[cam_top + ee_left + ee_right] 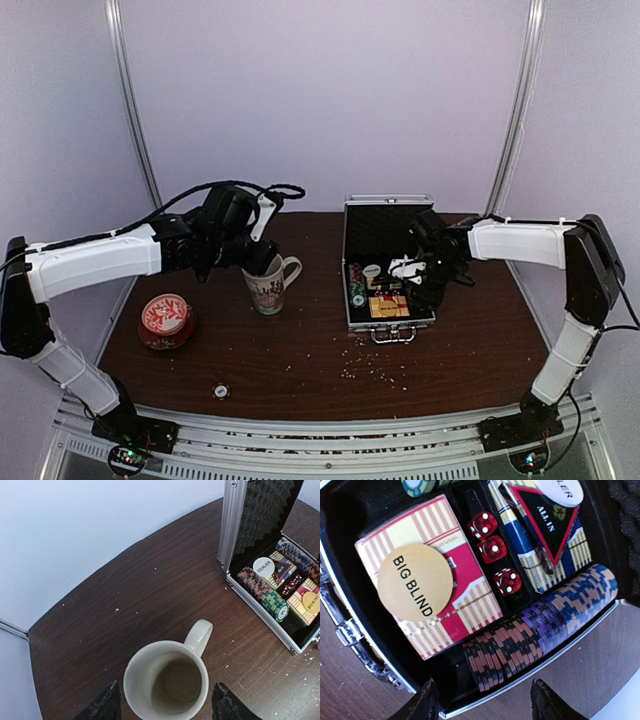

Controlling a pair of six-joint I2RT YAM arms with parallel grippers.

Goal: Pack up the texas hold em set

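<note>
Pointers: front-left of briefcase (pixel 385 225), small round piece (pixel 221 391), possibly a chip; needed fetching squarely from above. Left gripper (pixel 165 706): hung over mug (pixel 199 635) left of briefcase, fingers apart, empty. Right gripper (pixel 484 704): hovered over chips (pixel 540 625) inside briefcase, fingers apart, nothing held.

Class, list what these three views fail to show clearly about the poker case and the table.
- Top view: the small round object near the front edge of the table is too small to identify.
- Top view: the right hand hides part of the inside of the case.
- Right wrist view: the top edge cuts off the dealer button and green chips.
</note>
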